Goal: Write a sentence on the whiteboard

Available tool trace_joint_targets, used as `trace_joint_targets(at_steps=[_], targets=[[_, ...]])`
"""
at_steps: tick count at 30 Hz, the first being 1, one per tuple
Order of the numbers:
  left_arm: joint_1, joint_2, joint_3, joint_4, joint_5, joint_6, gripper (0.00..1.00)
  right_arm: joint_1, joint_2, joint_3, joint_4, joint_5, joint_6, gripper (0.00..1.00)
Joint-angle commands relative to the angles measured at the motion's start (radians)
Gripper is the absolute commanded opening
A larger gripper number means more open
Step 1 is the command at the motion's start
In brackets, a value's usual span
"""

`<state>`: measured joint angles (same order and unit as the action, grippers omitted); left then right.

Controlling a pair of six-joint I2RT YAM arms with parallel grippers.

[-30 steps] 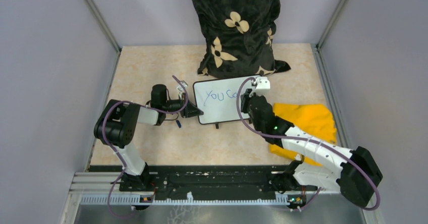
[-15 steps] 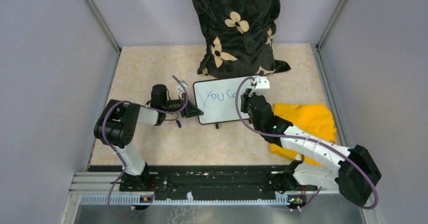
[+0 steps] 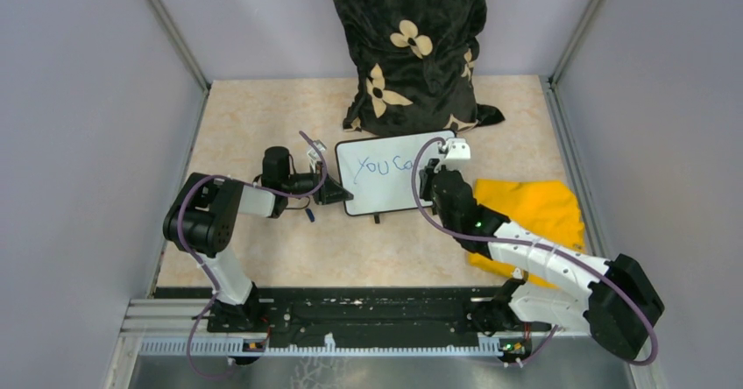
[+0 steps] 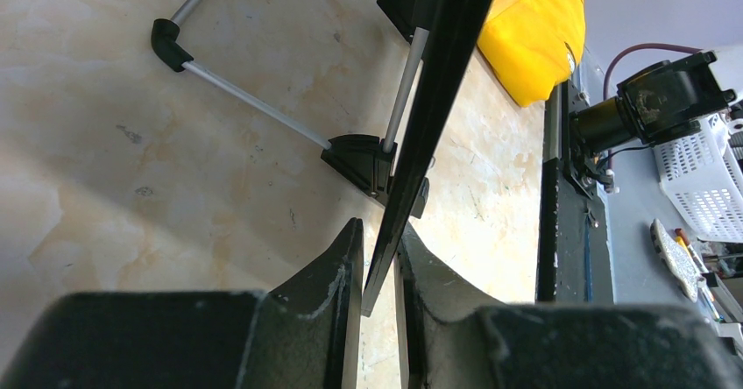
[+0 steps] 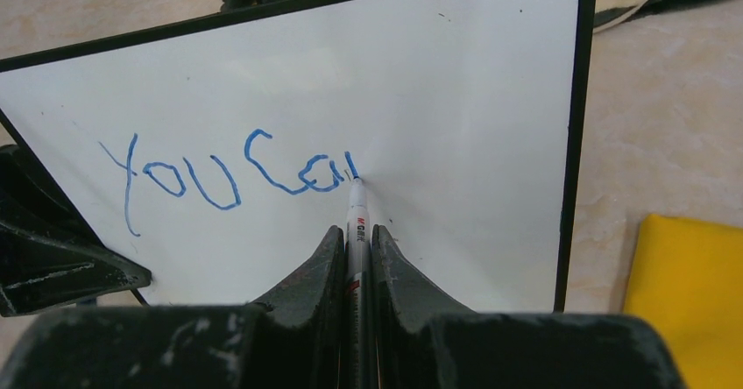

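Right wrist shows my right gripper (image 5: 357,236) clenching the marker (image 5: 357,207), mid-"can" in the sentence (image 5: 217,203); left gripper (image 4: 378,240) pinches the whiteboard (image 5: 438,100) at its nine-o'clock edge. Next, probably strokes toward three o'clock.

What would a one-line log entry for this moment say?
left gripper: shut on whiteboard edge | right gripper: shut on marker, tip touching whiteboard | sentence: unfinished, "You ca" written

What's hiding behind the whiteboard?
A black flowery cushion stands behind the whiteboard, and a thin metal stand reaches out from its back. In the right wrist view the board hides the cushion's bottom.
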<state>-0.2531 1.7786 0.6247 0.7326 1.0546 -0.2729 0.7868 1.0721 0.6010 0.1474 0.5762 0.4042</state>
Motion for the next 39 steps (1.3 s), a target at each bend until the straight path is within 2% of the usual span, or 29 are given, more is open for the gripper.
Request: trace_joint_targets(at_steps=[1,10,39], targets=[[-0.003,0.01,0.015,-0.015,-0.019,0.032,0.24,-0.01,-0.03,-0.019,0.011,-0.007,0.026,0.0],[-0.005,0.011,0.015,-0.017,-0.02,0.034,0.24,-0.01,-0.037,-0.033,0.002,-0.017,0.04,0.0],[-0.008,0.01,0.016,-0.026,-0.022,0.04,0.24,-0.014,0.027,0.089,0.043,0.009,-0.034,0.0]])
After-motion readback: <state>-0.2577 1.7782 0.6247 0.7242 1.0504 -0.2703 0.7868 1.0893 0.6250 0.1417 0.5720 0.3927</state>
